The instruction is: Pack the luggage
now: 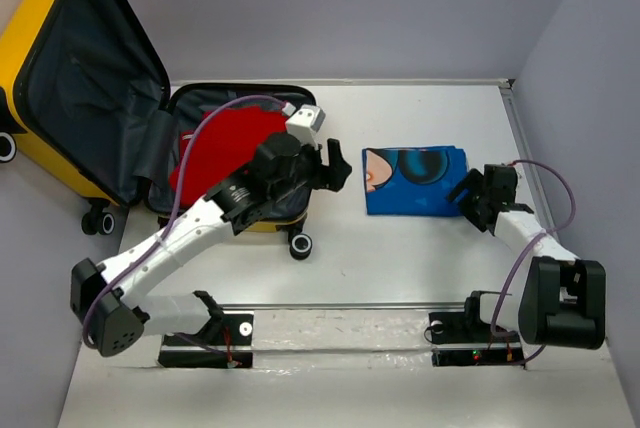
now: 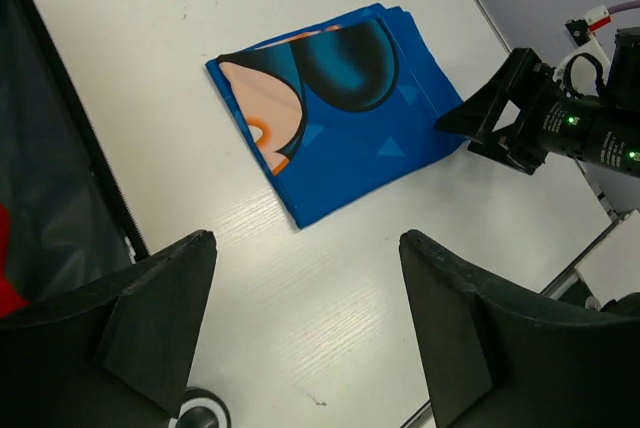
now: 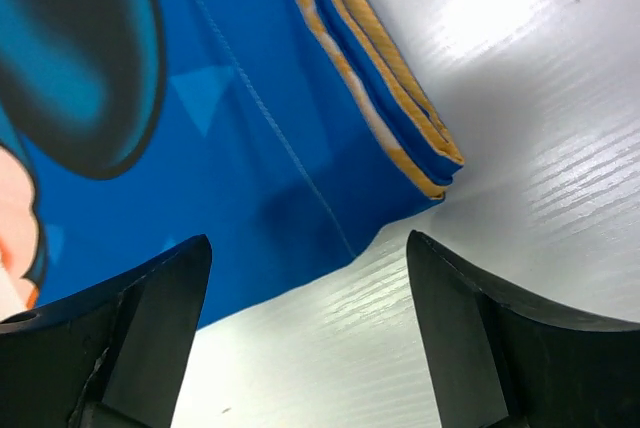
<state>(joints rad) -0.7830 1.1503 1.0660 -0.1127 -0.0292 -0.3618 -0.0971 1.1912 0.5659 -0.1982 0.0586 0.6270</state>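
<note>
The yellow luggage (image 1: 40,58) lies open at the far left, its lid leaning up and its dark grey lining showing. A red folded garment (image 1: 222,153) lies inside it. A blue folded cloth with a sunglasses cartoon (image 1: 415,180) lies on the table right of the luggage; it shows in the left wrist view (image 2: 340,108) and in the right wrist view (image 3: 200,138). My left gripper (image 1: 338,166) is open and empty, over the luggage's right edge, left of the cloth. My right gripper (image 1: 470,198) is open and empty at the cloth's near right corner.
The white table (image 1: 400,258) has a raised rim at the back and right. A black luggage wheel (image 1: 300,245) stands near the table's middle. Grey walls close in on three sides. The arm bases sit on a metal strip (image 1: 340,333) at the near edge.
</note>
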